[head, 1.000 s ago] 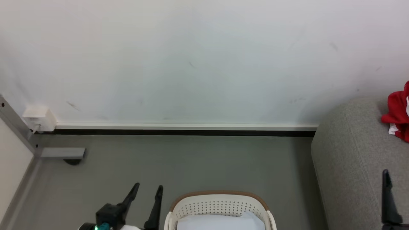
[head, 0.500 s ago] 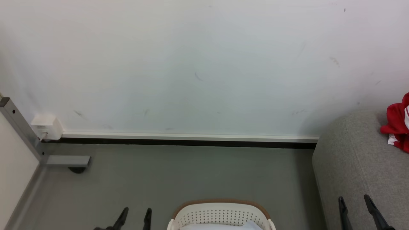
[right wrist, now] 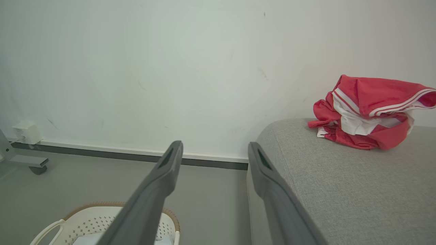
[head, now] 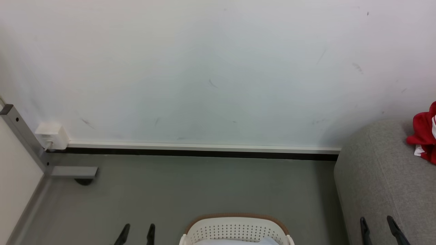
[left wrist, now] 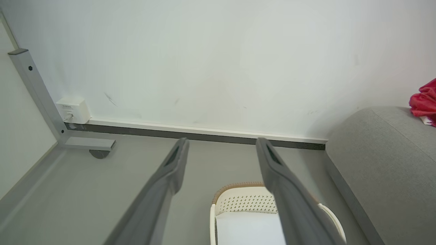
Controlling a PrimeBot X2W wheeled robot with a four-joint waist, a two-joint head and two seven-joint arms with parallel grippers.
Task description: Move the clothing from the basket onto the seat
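**Inspector:** Light level?
**Assessor:** Bright, even and diffuse. In the head view the wall (head: 218, 68) reads pale green at centre and greyer towards the corners.
**Inspector:** Shadows?
**Assessor:** Soft ones only. One lies on the wall at 3 o'clock, beside the seat (head: 374, 177). A small dark caster sits on the floor (head: 204, 187) under the metal foot (head: 73, 172) at 8 o'clock.
**Inspector:** Sharpness?
**Assessor:** The seat weave is crisp in the right wrist view. The left gripper (left wrist: 222, 140) has fingers (left wrist: 160, 200) that blur towards 6 o'clock. Wide-angle stretch tilts the post (left wrist: 34, 92) at 9 o'clock.

left gripper (head: 139, 226): drawn back, lower | right gripper (head: 375, 219): drawn back, perhaps swung inward
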